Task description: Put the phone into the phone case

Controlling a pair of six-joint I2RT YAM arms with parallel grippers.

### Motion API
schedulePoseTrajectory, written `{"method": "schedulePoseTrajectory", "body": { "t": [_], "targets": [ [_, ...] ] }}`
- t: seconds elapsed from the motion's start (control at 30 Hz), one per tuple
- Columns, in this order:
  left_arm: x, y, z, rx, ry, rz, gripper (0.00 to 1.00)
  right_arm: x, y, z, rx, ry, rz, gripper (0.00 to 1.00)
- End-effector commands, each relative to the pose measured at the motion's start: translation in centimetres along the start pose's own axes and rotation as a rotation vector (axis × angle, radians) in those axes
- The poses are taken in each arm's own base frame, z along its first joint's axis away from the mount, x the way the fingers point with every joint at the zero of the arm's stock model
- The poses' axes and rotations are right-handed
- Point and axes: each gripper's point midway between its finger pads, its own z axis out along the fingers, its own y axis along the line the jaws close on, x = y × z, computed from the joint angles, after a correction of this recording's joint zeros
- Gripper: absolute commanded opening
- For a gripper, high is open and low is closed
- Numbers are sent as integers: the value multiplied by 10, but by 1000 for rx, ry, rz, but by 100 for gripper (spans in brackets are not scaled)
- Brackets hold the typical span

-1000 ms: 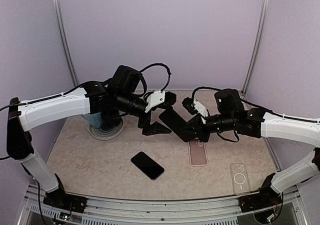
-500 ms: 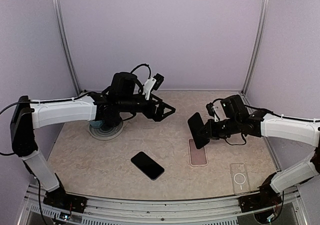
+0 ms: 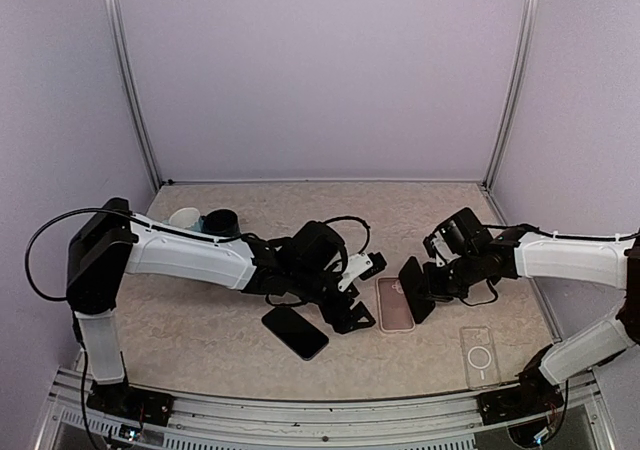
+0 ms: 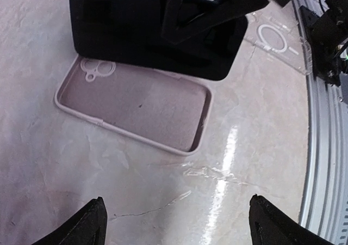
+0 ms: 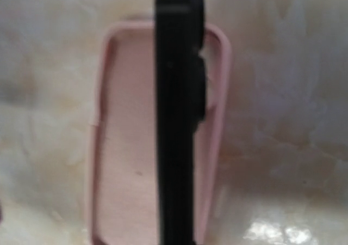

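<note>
Phone (image 5: 176,120) edge-on, case (image 5: 122,147) half hidden.

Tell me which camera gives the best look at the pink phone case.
Left wrist: the pink case lies nearly whole and sharp, open side up, camera cutout visible, the black phone overlapping its far edge. Top external shows it small. Right wrist shows it blurred, split by the phone seen edge-on.

Plain lavender walls (image 3: 320,70) enclose a beige marbled table (image 3: 200,340), with slim metal posts (image 3: 125,70) in the back corners and a soft glare.
</note>
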Motion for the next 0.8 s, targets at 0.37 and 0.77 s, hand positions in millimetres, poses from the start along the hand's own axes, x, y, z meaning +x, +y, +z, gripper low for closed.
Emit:
{"method": "schedulePoseTrajectory", "body": {
  "t": [0.37, 0.77],
  "targets": [
    [35, 17, 39, 52, 51, -36, 88, -34, -3, 36, 39, 43, -37, 0],
    [17, 36, 40, 118, -66, -178, 74, -84, 10, 43, 56, 13, -182, 0]
  ]
}}
